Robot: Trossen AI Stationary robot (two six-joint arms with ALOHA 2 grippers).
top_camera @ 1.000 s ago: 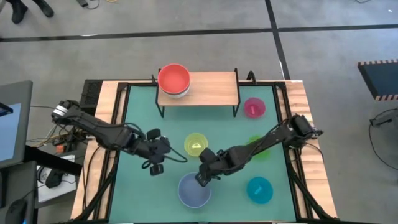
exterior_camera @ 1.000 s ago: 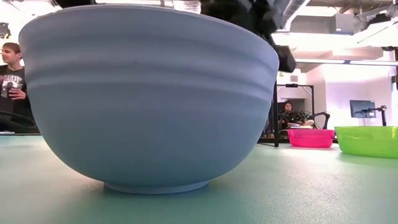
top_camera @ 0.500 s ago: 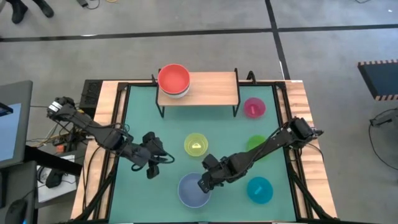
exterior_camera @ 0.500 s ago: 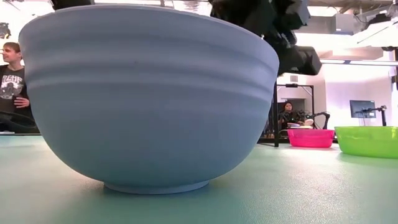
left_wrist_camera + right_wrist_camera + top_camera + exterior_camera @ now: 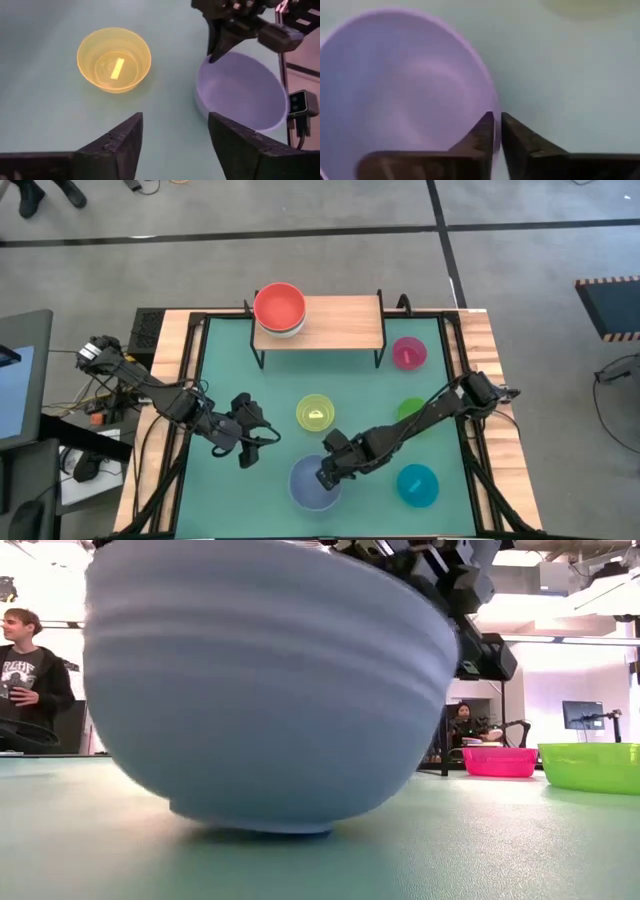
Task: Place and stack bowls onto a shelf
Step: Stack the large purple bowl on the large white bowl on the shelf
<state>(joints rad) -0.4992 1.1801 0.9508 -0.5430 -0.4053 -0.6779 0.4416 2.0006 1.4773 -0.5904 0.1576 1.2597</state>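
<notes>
The periwinkle blue bowl (image 5: 308,490) stands tipped near the table's front edge, filling the low view (image 5: 270,690). My right gripper (image 5: 323,477) is shut on its rim. My left gripper (image 5: 256,448) hangs open to the bowl's left, its fingers (image 5: 175,120) holding nothing. A yellow bowl (image 5: 315,413) sits upright at mid-table. On the shelf (image 5: 340,320), a red bowl (image 5: 279,306) is nested in a white one. Pink (image 5: 409,353), green (image 5: 410,410) and cyan (image 5: 417,484) bowls stand on the right side. My right gripper pinches the blue bowl's rim (image 5: 496,131) on its far-right side, one finger (image 5: 481,134) inside the bowl and one (image 5: 516,137) outside. The fingers slant down from the table's right. The bowl is tilted, part of its base (image 5: 290,828) on the table.
The shelf's black legs (image 5: 378,358) stand at the table's far side. My right arm (image 5: 420,420) lies across the green bowl. People (image 5: 25,670) are in the room beyond the table. Bare green mat (image 5: 230,500) lies at the near left.
My right gripper has gone down and a little toward the near edge, onto the blue bowl's rim, and has taken hold. The bowl, which stood level, is now tipped and has shifted slightly. My left gripper has risen a little and opened wider.
</notes>
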